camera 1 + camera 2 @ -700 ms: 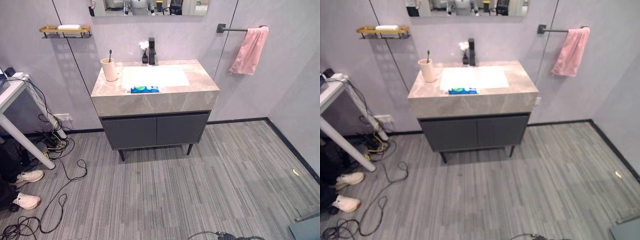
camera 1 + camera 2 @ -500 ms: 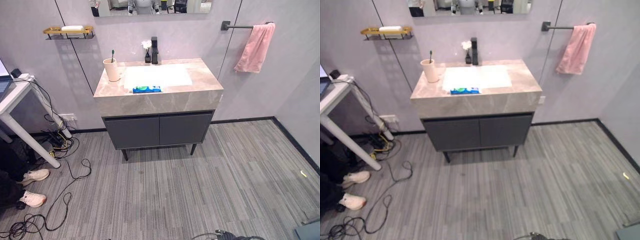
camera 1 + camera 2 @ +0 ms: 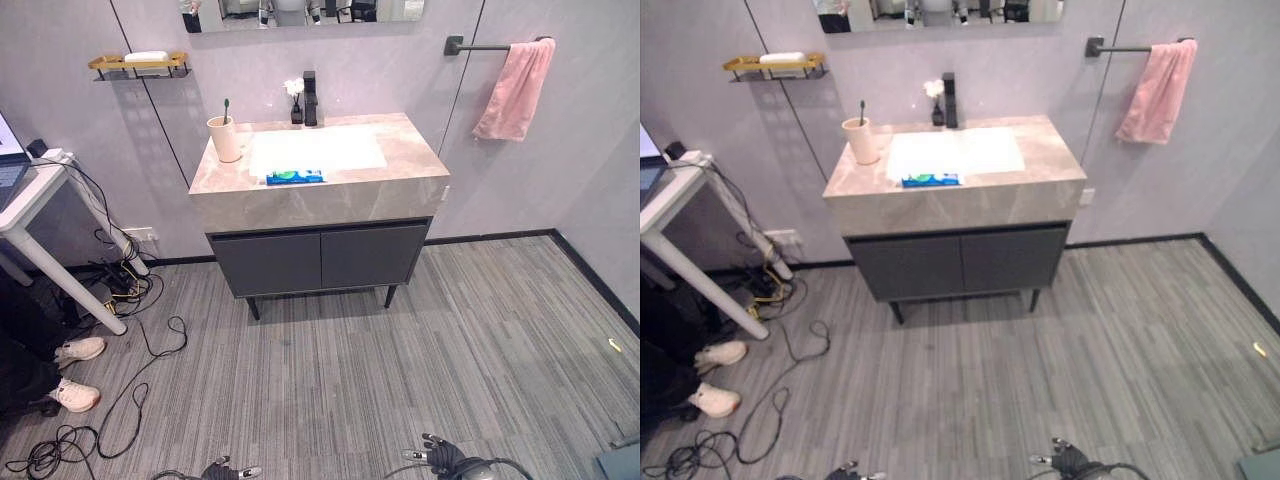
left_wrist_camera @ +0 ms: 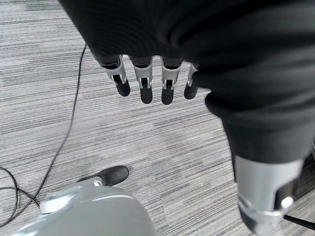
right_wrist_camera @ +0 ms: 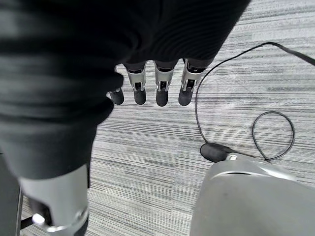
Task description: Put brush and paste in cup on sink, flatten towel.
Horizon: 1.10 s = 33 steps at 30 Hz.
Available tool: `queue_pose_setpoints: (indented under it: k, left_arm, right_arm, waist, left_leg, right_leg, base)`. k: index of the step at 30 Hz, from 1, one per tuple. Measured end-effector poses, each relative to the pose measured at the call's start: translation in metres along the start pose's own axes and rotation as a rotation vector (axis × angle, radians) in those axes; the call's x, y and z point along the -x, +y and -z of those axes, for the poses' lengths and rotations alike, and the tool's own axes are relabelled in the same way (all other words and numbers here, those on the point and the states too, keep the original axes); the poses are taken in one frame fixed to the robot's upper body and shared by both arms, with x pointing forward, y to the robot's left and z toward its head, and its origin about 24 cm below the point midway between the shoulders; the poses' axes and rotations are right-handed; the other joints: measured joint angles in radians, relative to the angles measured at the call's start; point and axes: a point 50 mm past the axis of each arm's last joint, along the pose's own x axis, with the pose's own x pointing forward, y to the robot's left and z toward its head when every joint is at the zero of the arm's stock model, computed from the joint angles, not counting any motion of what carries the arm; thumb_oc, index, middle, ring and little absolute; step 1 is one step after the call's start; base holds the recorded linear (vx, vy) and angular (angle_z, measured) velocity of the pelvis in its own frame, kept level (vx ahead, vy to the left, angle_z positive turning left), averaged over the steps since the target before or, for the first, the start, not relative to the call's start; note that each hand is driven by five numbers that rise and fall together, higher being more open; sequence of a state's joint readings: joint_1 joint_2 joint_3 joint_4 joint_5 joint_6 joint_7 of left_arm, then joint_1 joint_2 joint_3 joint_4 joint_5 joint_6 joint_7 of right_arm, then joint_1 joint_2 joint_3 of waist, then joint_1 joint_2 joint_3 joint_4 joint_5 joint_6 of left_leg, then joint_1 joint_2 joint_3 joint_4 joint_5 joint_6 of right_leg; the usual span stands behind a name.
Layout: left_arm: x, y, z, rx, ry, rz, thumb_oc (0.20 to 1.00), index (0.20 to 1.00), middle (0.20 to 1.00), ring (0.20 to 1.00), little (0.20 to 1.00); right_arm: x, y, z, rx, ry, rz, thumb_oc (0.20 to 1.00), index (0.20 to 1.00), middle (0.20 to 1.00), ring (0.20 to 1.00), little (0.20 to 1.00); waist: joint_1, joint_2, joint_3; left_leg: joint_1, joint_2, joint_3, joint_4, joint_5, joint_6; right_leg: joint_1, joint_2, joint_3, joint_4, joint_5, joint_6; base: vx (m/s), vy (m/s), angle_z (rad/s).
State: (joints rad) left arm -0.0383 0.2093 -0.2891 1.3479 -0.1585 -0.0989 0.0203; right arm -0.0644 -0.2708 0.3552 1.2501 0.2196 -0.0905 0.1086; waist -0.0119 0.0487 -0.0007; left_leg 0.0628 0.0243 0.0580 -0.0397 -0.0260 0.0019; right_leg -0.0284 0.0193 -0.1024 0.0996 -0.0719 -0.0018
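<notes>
While the brush (image 3: 222,106) stands in the cup (image 3: 224,139) at the sink's (image 3: 410,160) left rear, the paste (image 3: 293,177) lies on the front edge and the towel (image 3: 514,88) hangs bunched on its bar. My left hand (image 4: 142,81) and right hand (image 5: 157,83) hang over the floor, fingers relaxed, empty.

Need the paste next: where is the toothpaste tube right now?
The toothpaste tube lies on the sink counter at the basin's front edge, right of the cup.
</notes>
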Motion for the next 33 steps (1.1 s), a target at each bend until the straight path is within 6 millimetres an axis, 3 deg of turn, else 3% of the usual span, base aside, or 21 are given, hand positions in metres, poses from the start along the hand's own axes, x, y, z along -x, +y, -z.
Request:
queue_pose_setpoints:
  k: [12, 20, 24, 25, 26, 29, 30, 31, 33]
  left_arm:
    - [-0.001, 0.001, -0.005, -0.012, -0.013, 0.0, 1.0, 1.0, 1.0, 1.0, 1.0]
    - [-0.003, 0.009, -0.022, -0.062, -0.057, -0.014, 1.0, 1.0, 1.0, 1.0, 1.0]
    - [-0.003, 0.01, -0.025, -0.065, -0.066, -0.02, 1.0, 1.0, 1.0, 1.0, 1.0]
    - [-0.004, 0.01, -0.031, -0.071, -0.08, -0.019, 1.0, 1.0, 1.0, 1.0, 1.0]
    - [-0.003, 0.01, -0.029, -0.076, -0.076, -0.018, 1.0, 1.0, 1.0, 1.0, 1.0]
    - [-0.003, 0.013, -0.022, -0.096, -0.056, -0.024, 1.0, 1.0, 1.0, 1.0, 1.0]
    - [-0.003, 0.014, -0.022, -0.097, -0.056, -0.025, 1.0, 1.0, 1.0, 1.0, 1.0]
    - [-0.002, 0.016, -0.02, -0.101, -0.045, -0.029, 1.0, 1.0, 1.0, 1.0, 1.0]
    - [-0.002, 0.017, -0.02, -0.106, -0.042, -0.031, 1.0, 1.0, 1.0, 1.0, 1.0]
  right_arm:
    - [0.001, -0.002, 0.004, 0.008, 0.022, 0.011, 1.0, 1.0, 1.0, 1.0, 1.0]
    - [-0.001, -0.005, -0.007, -0.018, -0.009, 0.02, 1.0, 1.0, 1.0, 1.0, 1.0]
    - [-0.001, -0.005, -0.006, -0.037, -0.008, 0.017, 1.0, 1.0, 1.0, 1.0, 1.0]
    - [-0.001, -0.007, -0.009, -0.034, -0.019, 0.021, 1.0, 1.0, 1.0, 1.0, 1.0]
    - [-0.001, -0.006, -0.009, -0.035, -0.024, 0.016, 1.0, 1.0, 1.0, 1.0, 1.0]
    - [0.0, -0.002, -0.004, -0.058, -0.019, 0.01, 1.0, 1.0, 1.0, 1.0, 1.0]
    - [0.0, -0.003, -0.003, -0.061, -0.016, 0.012, 1.0, 1.0, 1.0, 1.0, 1.0]
    - [0.001, -0.005, 0.001, -0.083, -0.007, 0.024, 1.0, 1.0, 1.0, 1.0, 1.0]
    - [0.002, -0.006, 0.005, -0.089, 0.005, 0.029, 1.0, 1.0, 1.0, 1.0, 1.0]
  waist:
    - [0.001, -0.026, 0.033]
    - [-0.003, -0.054, 0.074]
    - [-0.007, -0.062, 0.094]
    - [-0.009, -0.063, 0.128]
    - [-0.014, -0.06, 0.134]
    - [-0.034, -0.07, 0.133]
    - [-0.036, -0.08, 0.13]
    - [-0.037, -0.086, 0.126]
    - [-0.066, -0.09, 0.124]
  left_leg:
    - [-0.018, -0.01, 0.024, 0.007, -0.002, 0.004]
    - [-0.03, -0.044, 0.047, 0.035, -0.021, 0.045]
    - [-0.02, -0.075, 0.057, 0.032, -0.026, 0.069]
    - [-0.01, -0.085, 0.055, 0.033, -0.036, 0.084]
    - [0.008, -0.087, 0.047, 0.024, -0.035, 0.094]
    - [0.026, -0.095, 0.04, 0.01, -0.041, 0.106]
    - [0.029, -0.097, 0.04, 0.002, -0.039, 0.11]
    - [0.039, -0.095, 0.046, -0.019, -0.039, 0.118]
    - [0.057, -0.105, 0.034, -0.035, -0.052, 0.121]
  right_leg:
    - [-0.06, -0.01, 0.021, 0.061, -0.015, 0.006]
    - [-0.11, -0.046, 0.052, 0.169, -0.044, 0.048]
    - [-0.148, -0.065, 0.068, 0.257, -0.036, 0.039]
    - [-0.211, -0.07, 0.071, 0.401, -0.027, 0.026]
    - [-0.244, -0.074, 0.095, 0.448, -0.046, 0.056]
    - [-0.269, -0.046, 0.145, 0.383, -0.053, 0.073]
    - [-0.278, -0.05, 0.125, 0.347, -0.047, 0.077]
    - [-0.302, -0.075, 0.028, 0.18, 0.002, 0.103]
    - [-0.334, -0.078, 0.065, 0.068, 0.076, 0.129]
  base:
    - [-0.02, 0.07, -0.06]
    - [0.0, 0.15, -0.08]
    - [0.04, 0.17, -0.06]
    - [0.1, 0.078, 0.0]
    - [0.1, 0.067, 0.12]
    - [0.15, 0.042, 0.07]
    - [0.19, 0.001, -0.06]
    - [0.31, -0.003, -0.03]
    - [0.38, -0.023, 0.05]
